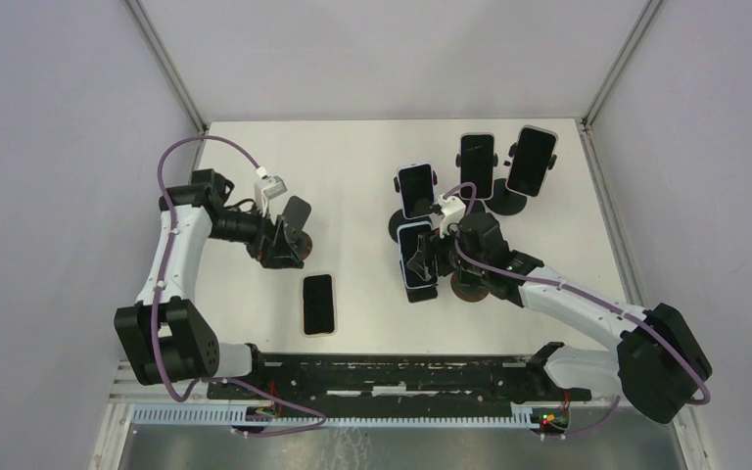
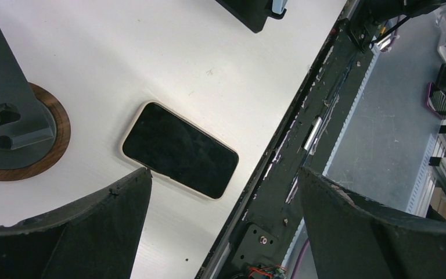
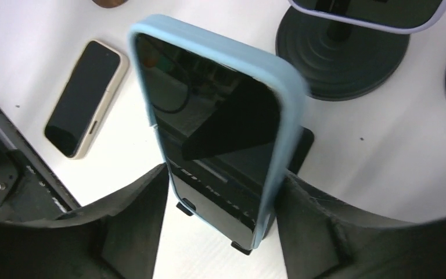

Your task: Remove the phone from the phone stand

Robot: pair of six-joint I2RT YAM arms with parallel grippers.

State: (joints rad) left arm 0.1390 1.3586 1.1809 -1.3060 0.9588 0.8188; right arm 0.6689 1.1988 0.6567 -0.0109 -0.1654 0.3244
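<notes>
A phone in a light-blue case (image 3: pixel 209 116) stands upright on a black phone stand (image 3: pixel 301 146), its lower edge resting in the stand's hooks. My right gripper (image 3: pixel 220 180) is closing on this phone, one finger at each long side. In the top view the gripper (image 1: pixel 419 257) is closing on the phone (image 1: pixel 417 269) at the table's middle right. My left gripper (image 1: pixel 284 245) is open and empty beside an empty stand (image 1: pixel 297 220) with a wooden base (image 2: pixel 52 139). A phone in a beige case (image 1: pixel 319 305) lies flat on the table, just beyond my left fingertip (image 2: pixel 142 177).
Three more phones stand on round-based stands at the back right (image 1: pixel 416 191), (image 1: pixel 477 164), (image 1: pixel 532 160). One dark round base (image 3: pixel 340 58) is just behind the blue phone. The black rail (image 1: pixel 401 372) runs along the table's near edge.
</notes>
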